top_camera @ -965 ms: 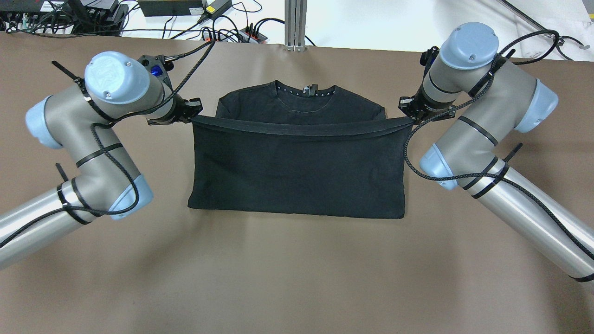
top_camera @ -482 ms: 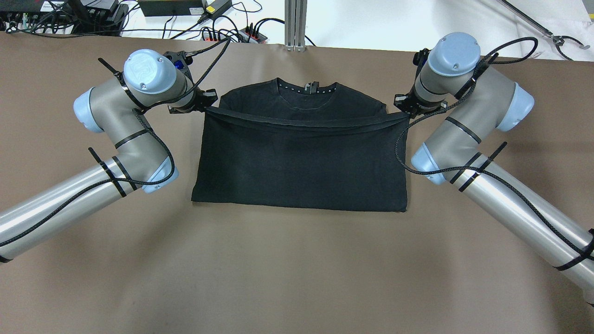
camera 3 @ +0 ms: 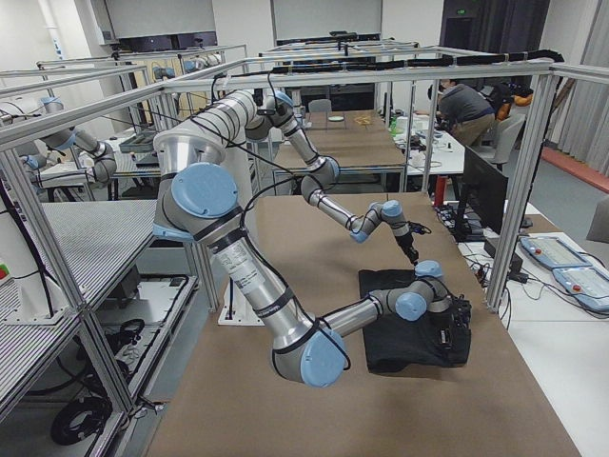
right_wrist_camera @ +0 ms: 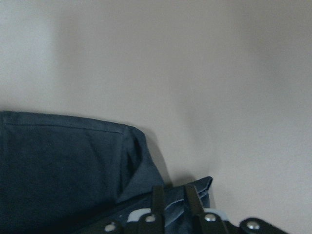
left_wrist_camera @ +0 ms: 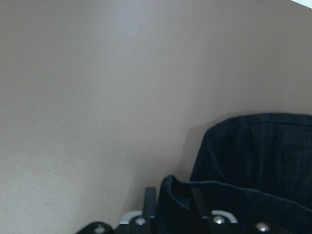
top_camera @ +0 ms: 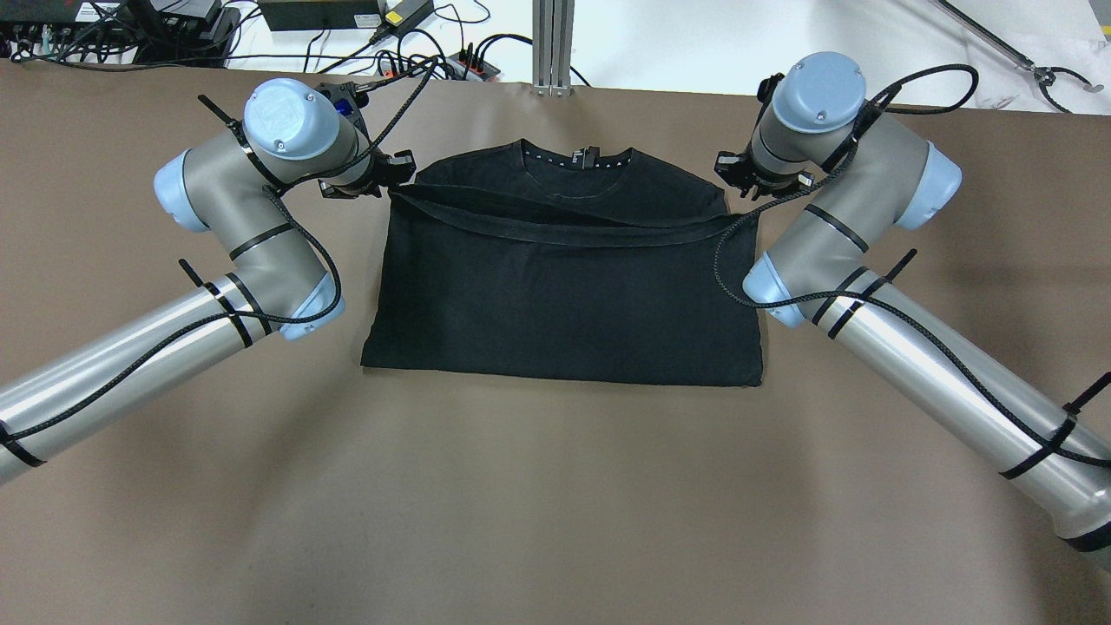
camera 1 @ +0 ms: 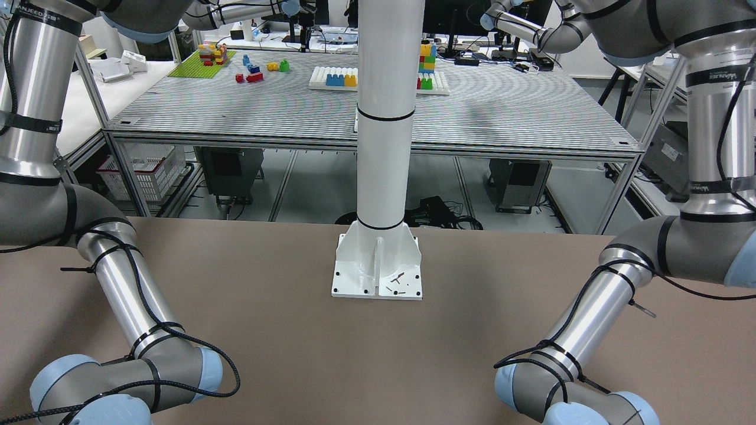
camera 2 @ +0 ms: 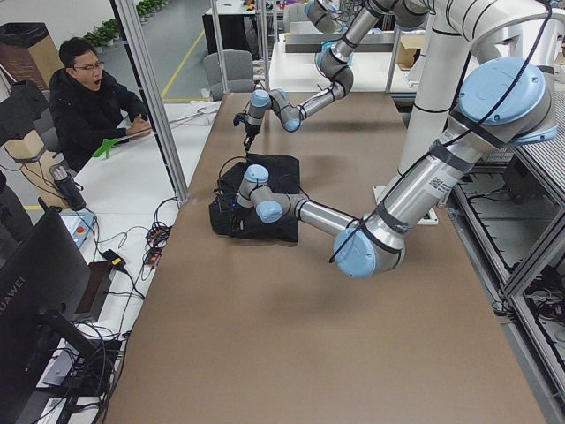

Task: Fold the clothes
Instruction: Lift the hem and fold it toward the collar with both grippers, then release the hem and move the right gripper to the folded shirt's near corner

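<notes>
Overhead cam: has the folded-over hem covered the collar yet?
No, the collar of the black shirt lies uncovered beyond the raised hem.

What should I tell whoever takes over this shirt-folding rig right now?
Left gripper: opening at one hem corner of the black shirt.
Right gripper: opening at the other hem corner.
The shirt lies on the table, collar at the far side. The hem is raised and carried over the body, short of the collar.
Done: lower half doubled over.
Left: finish letting go of the hem, and probably fold again.
</notes>
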Available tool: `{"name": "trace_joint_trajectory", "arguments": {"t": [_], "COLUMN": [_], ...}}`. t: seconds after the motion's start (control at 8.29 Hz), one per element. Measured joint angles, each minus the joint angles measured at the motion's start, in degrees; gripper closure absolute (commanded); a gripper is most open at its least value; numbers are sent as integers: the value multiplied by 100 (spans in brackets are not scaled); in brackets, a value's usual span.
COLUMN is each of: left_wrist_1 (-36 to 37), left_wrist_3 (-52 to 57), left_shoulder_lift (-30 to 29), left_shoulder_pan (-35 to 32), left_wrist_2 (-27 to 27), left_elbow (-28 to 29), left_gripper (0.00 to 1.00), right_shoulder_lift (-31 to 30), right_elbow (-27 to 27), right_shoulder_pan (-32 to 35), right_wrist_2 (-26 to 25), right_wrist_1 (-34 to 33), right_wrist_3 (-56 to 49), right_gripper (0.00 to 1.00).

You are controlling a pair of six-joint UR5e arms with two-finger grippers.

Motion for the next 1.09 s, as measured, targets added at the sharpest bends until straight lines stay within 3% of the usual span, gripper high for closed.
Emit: {"name": "trace_joint_trajectory", "arguments": {"t": [0.36,0.6,0.84,1.09], "left_wrist_1": [-40,-64,-71,-69], "left_wrist_3": [540,642,650,646], "left_shoulder_lift": [-7,9,-6,-10], "left_shoulder_pan": [-385,-428,-421,-421], "left_wrist_2": [-798,-919,-862,-789], "left_elbow": [151,190,202,205], "left_gripper": [39,38,37,37], "right_shoulder_lift": [42,-914,-2011,-2743], "right_elbow": [108,1266,2566,3035], "right_shoulder_pan": [3,-201,-817,-1375], "right_wrist_2": [17,174,157,-210], "right_wrist_1": [66,109,180,586], "right_wrist_3": [706,797,1245,1531], "right_gripper": [6,6,6,8]}}
